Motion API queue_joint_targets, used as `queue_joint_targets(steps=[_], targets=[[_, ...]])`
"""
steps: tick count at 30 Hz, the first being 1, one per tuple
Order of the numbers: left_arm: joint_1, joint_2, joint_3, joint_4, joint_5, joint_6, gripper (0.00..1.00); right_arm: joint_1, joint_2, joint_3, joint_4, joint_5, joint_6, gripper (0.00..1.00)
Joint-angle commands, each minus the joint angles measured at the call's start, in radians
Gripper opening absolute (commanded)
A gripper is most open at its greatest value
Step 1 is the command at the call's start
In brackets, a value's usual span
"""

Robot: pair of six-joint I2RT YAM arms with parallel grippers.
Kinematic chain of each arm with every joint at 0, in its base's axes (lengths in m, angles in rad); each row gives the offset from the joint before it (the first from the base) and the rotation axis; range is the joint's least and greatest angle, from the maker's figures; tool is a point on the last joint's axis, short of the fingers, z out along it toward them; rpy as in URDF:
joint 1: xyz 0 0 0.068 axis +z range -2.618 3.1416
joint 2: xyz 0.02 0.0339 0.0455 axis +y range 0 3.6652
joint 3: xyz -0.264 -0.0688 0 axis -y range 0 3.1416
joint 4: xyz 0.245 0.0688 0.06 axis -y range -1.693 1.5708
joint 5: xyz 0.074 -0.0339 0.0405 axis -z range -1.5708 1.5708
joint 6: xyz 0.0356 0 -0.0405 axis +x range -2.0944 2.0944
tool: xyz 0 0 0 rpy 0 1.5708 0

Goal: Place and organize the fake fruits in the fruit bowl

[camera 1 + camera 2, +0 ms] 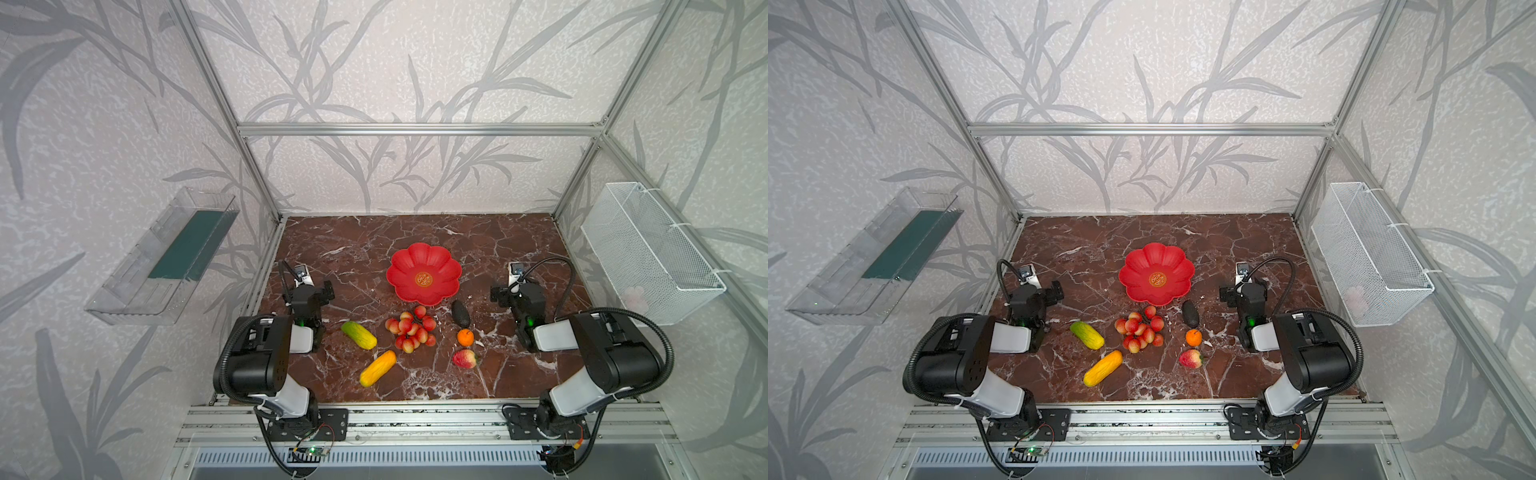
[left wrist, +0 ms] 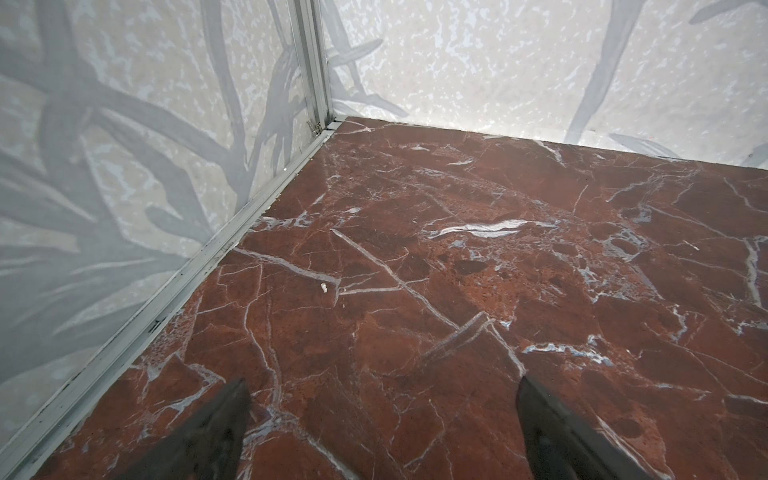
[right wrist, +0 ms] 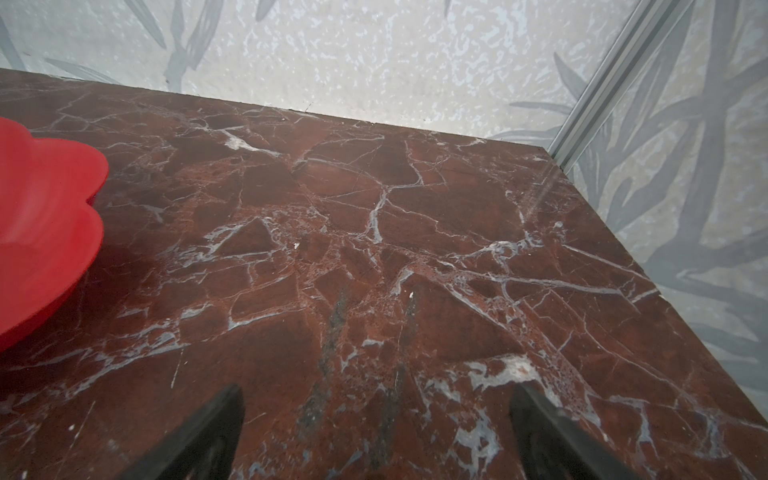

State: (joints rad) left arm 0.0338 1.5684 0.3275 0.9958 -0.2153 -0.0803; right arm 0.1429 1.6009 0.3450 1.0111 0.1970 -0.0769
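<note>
The red flower-shaped fruit bowl (image 1: 441,258) (image 1: 1173,258) stands empty mid-table; its rim (image 3: 45,216) also shows in the right wrist view. In front of it on the marble lie the fake fruits: grape bunch (image 1: 411,330), green-yellow fruit (image 1: 358,335), yellow-orange fruit (image 1: 377,368), avocado (image 1: 460,313), orange (image 1: 465,337) and strawberry (image 1: 465,358). My left gripper (image 2: 382,399) hovers left of the fruits, open and empty over bare marble. My right gripper (image 3: 376,403) hovers to their right, open and empty, with the bowl off to its side.
A clear plastic tray (image 1: 162,257) hangs on the left wall and a white wire basket (image 1: 648,249) on the right wall. Aluminium frame posts (image 1: 257,174) stand at the table's back corners. A metal rail (image 1: 415,415) runs along the front edge.
</note>
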Motion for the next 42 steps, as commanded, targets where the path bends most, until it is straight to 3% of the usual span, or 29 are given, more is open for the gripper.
queue_joint_targets(steps=[1,16,20,24,26,28,30,33,35,37,39,42], targets=[[-0.001,-0.002,0.019,0.006,-0.007,0.007,0.99,-0.002,-0.008,0.015,0.007,-0.005,0.005,0.99],[0.003,-0.003,0.011,0.020,0.008,0.005,1.00,-0.001,-0.007,0.013,0.012,-0.005,0.004,0.99],[0.003,0.004,-0.066,0.171,0.028,0.014,0.99,-0.002,0.002,-0.064,0.172,0.001,0.003,0.99],[0.003,0.005,-0.073,0.196,-0.002,0.002,0.99,0.001,-0.019,-0.101,0.229,0.028,0.009,0.99],[0.002,-0.042,-0.072,0.156,0.002,0.007,0.99,0.010,-0.123,-0.072,0.082,0.047,0.006,0.99],[-0.004,-0.149,-0.054,0.029,-0.033,0.005,0.99,0.012,-0.274,0.035,-0.256,0.105,0.047,0.99],[-0.024,-0.289,0.014,-0.226,-0.128,-0.018,0.99,0.008,-0.371,0.188,-0.618,0.134,0.187,0.99],[-0.021,-0.454,0.195,-0.688,-0.211,-0.277,0.99,0.004,-0.420,0.334,-0.870,0.014,0.350,0.99],[-0.020,-0.501,0.226,-0.738,-0.231,-0.445,0.99,-0.010,-0.437,0.372,-0.963,-0.122,0.386,0.99],[-0.010,-0.566,0.219,-0.750,-0.120,-0.478,0.99,-0.010,-0.468,0.363,-1.001,-0.254,0.364,1.00],[-0.008,-0.622,0.226,-0.805,-0.032,-0.490,0.98,0.007,-0.498,0.377,-1.105,-0.314,0.385,0.94],[-0.006,-0.674,0.305,-1.057,0.047,-0.512,0.96,0.124,-0.542,0.416,-1.360,-0.223,0.364,0.92]])
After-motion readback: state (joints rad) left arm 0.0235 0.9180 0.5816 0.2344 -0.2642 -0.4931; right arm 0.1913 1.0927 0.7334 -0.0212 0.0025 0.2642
